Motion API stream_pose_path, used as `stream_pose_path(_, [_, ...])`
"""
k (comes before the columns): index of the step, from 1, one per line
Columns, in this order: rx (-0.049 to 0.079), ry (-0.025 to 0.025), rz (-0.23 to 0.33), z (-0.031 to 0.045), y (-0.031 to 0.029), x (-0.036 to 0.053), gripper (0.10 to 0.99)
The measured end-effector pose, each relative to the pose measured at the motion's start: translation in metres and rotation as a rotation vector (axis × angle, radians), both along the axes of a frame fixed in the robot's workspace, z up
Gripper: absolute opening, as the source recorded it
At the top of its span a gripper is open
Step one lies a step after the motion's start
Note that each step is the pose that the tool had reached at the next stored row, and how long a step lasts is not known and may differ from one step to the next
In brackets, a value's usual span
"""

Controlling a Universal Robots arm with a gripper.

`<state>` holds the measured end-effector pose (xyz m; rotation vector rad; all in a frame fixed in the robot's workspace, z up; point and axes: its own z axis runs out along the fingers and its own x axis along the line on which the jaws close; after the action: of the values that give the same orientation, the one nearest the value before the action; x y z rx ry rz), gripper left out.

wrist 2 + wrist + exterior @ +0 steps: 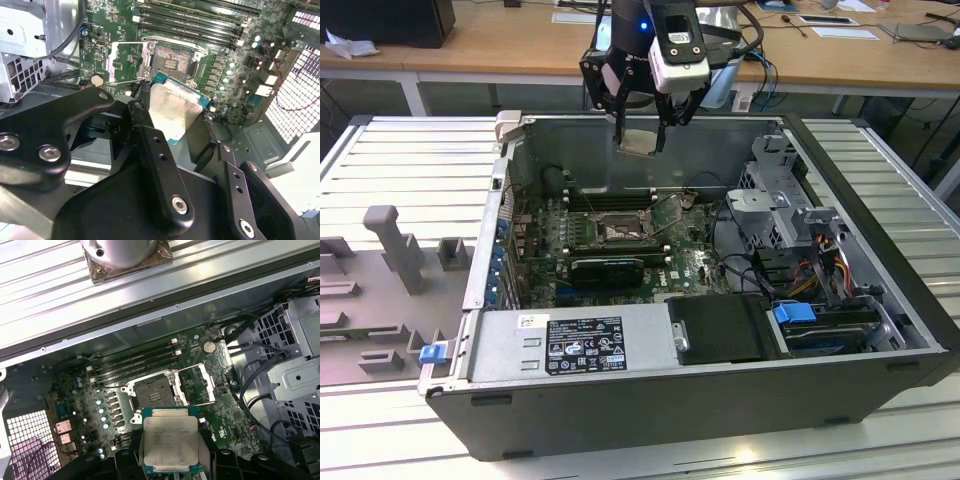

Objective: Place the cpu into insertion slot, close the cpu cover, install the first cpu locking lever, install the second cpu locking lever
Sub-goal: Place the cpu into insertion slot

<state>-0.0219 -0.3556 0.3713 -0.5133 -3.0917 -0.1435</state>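
A robot claw point(640, 145) hangs above an open computer case point(670, 410), grasping the cpu point(170, 442) flat by its edges. Beneath the claw lies the insertion slot point(152, 389), uncovered, with the cpu cover point(196, 385) swung open just beside it.

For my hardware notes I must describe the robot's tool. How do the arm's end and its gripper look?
The gripper is black, with jaws built of flat linked bars joined by silvery screws. A pale white box sits on its side, a blue light glows above, and black cables loop beside it.
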Motion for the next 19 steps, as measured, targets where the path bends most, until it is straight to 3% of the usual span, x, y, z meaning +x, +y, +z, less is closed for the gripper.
stream_pose_path(19, [0.000,0.0000,-0.097,0.0000,0.0000,0.0000,0.529])
